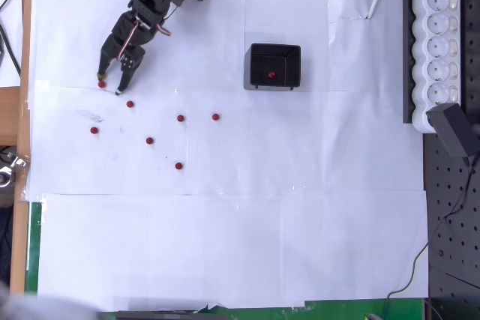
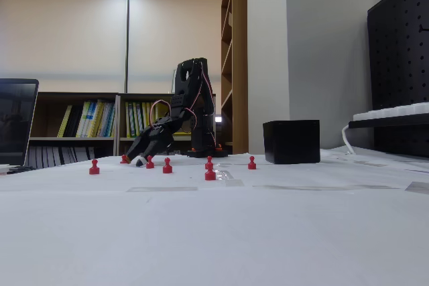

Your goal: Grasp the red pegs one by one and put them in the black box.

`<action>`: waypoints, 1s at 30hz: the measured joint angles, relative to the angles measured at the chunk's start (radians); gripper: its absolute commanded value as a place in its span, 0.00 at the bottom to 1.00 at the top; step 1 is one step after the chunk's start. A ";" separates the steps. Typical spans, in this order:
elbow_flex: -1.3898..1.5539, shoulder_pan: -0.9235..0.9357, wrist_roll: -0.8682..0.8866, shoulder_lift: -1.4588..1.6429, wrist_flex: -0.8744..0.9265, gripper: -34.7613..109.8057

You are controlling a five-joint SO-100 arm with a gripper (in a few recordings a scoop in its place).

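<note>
Six red pegs (image 1: 150,141) are seen loose on the desk (image 1: 225,222), just below and right of the end effector (image 1: 110,83). Its fingers are spread open around a seventh peg (image 1: 101,84); closing is needed next. One peg is seen inside the black box (image 1: 274,66), far right.

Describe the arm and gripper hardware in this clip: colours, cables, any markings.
The arm is black plastic throughout, with blocky servo sections. Thin red and white wires loop loosely along its joints, and orange accents show near the base. The gripper is black with two tapered fingers; one finger carries a white tip. No readable markings.
</note>
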 measured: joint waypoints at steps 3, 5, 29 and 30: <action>-0.011 0.014 0.000 -0.020 0.029 0.38; -0.044 0.018 0.000 -0.067 0.051 0.38; -0.005 0.028 0.002 -0.055 0.087 0.36; -0.005 0.026 0.002 -0.052 0.087 0.36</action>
